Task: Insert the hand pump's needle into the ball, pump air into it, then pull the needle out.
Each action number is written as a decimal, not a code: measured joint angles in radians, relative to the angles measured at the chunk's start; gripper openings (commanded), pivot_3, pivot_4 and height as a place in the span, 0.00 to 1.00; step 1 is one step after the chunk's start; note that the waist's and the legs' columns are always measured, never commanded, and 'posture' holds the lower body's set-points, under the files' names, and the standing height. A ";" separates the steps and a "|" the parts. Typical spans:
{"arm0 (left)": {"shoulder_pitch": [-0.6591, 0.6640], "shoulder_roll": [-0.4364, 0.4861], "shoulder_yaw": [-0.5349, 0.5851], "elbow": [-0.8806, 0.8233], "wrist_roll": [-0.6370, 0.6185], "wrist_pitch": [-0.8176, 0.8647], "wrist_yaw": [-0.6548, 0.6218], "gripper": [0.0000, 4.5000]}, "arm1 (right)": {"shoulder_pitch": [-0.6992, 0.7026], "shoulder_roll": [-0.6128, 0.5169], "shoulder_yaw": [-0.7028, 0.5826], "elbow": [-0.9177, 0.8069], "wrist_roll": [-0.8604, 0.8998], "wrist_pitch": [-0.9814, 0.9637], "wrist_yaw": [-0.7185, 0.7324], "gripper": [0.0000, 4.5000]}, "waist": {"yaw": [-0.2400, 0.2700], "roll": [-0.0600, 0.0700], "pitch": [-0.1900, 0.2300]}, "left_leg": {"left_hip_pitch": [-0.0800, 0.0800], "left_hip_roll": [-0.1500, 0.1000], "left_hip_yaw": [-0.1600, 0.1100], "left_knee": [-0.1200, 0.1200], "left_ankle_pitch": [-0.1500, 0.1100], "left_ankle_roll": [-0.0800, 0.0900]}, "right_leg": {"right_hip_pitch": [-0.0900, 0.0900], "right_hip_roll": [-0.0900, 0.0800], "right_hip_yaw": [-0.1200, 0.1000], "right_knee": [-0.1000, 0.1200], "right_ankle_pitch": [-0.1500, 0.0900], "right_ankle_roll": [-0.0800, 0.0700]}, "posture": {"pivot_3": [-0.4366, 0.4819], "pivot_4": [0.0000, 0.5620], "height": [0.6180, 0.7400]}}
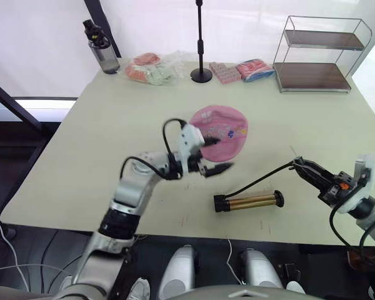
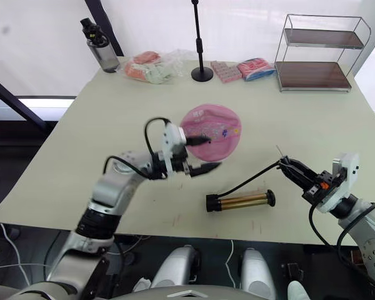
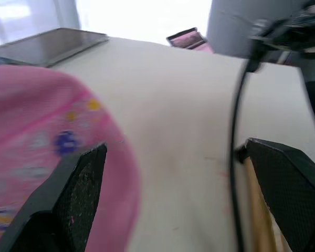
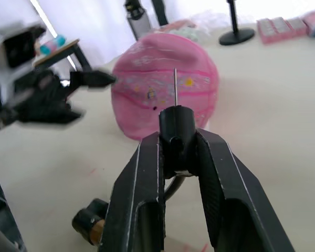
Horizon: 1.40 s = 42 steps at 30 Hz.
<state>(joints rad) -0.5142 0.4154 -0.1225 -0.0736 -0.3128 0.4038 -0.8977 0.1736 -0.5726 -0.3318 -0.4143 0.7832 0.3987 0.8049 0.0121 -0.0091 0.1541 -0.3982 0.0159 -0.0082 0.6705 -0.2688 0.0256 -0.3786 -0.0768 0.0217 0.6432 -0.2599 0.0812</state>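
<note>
Ball: the pink ball sits on the bench near its middle, partly flattened, with darker seam lines and small coloured prints on its skin.
Left end effector: the left end effector hovers at the ball's near-left edge with its 2 black fingers spread apart — one fingertip overlaps the ball's edge, the other points out over bare bench just below the ball. In the left wrist view the ball lies against one finger; whether they touch cannot be told.
Hand pump: the hand pump lies flat on the bench, near the front edge and well apart from the ball, gold-bronze cylinder with black caps at both ends.
Hose: the thin black hose runs from the pump's left end in a curve up to the right end effector.
Needle: the needle stands out past the fingertips, its black fitting pinched between them, tip aimed at the ball but clearly short of it — not inserted.
Right end effector: the right end effector is clamped on the needle's fitting, held above the bench to the right of the pump.
Back of bench: a water bottle, a plastic bag of pink and pale items, a black stand, 2 flat pink packets and a 2-tier wire shelf.
</note>
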 measured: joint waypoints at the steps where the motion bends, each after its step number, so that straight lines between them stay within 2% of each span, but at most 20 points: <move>1: -0.019 0.006 0.011 0.007 -0.005 0.009 0.009 0.99 | -0.003 0.000 0.009 0.001 -0.027 -0.030 0.020 0.08 | 0.000 0.000 0.000 | 0.000 0.000 0.000 0.000 0.000 0.000 | 0.000 0.000 0.000 0.000 0.000 0.000 | 0.48 0.27 0.96; 6: -0.109 0.036 0.079 0.084 -0.006 0.035 0.042 0.99 | -0.026 -0.007 0.053 0.007 -0.144 -0.175 0.103 0.08 | -0.002 0.000 0.001 | 0.000 0.000 0.000 0.000 0.000 0.000 | 0.000 0.001 0.000 0.000 0.000 0.000 | 0.48 0.27 0.96; 14: -0.186 0.087 0.099 0.257 0.019 0.019 0.050 0.99 | -0.061 -0.003 0.086 0.040 -0.233 -0.297 0.136 0.08 | -0.001 -0.002 0.003 | 0.000 0.000 0.000 0.000 0.000 0.000 | 0.000 0.001 -0.001 0.000 0.000 0.000 | 0.48 0.27 0.96; 18: -0.264 0.091 0.106 0.403 0.028 -0.006 0.024 0.99 | -0.069 0.000 0.092 0.044 -0.250 -0.317 0.134 0.08 | 0.001 -0.002 0.004 | 0.000 0.000 0.001 0.000 0.000 -0.001 | 0.000 0.001 -0.001 0.001 0.000 0.000 | 0.48 0.27 0.96; 22: -0.350 0.103 0.064 0.600 0.091 -0.081 -0.050 0.99 | -0.066 0.006 0.107 0.045 -0.258 -0.323 0.128 0.08 | 0.000 -0.002 0.004 | 0.000 0.000 0.004 0.000 0.000 -0.001 | 0.000 0.001 -0.002 0.001 0.000 0.000 | 0.48 0.27 0.96; 30: -0.479 0.054 0.035 0.871 0.169 -0.203 -0.101 0.99 | -0.068 0.008 0.121 0.044 -0.263 -0.324 0.117 0.08 | 0.000 -0.004 0.005 | -0.001 0.000 0.004 0.000 0.000 -0.001 | 0.000 0.001 -0.002 0.000 0.000 0.000 | 0.48 0.27 0.96; 37: -0.497 0.005 0.034 0.955 0.187 -0.239 -0.124 0.99 | -0.056 0.009 0.121 0.039 -0.263 -0.324 0.102 0.08 | -0.001 -0.004 0.005 | -0.001 0.000 0.004 0.000 0.000 -0.001 | 0.000 0.001 -0.002 0.001 0.000 0.000 | 0.48 0.27 0.96; 42: -0.513 -0.013 0.035 0.987 0.195 -0.254 -0.122 0.48 | -0.054 0.009 0.121 0.039 -0.264 -0.324 0.097 0.08 | -0.001 -0.004 0.005 | -0.001 0.000 0.003 0.000 0.000 -0.001 | 0.000 0.001 -0.002 0.001 0.000 0.000 | 0.48 0.27 0.96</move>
<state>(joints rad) -1.0271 0.4023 -0.0874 0.9134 -0.1173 0.1502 -1.0195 0.1191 -0.5638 -0.2107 -0.3758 0.5191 0.0749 0.9023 0.0116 -0.0131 0.1594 -0.3994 0.0158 -0.0048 0.6707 -0.2683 0.0248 -0.3789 -0.0758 0.0193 0.6441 -0.2598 0.0811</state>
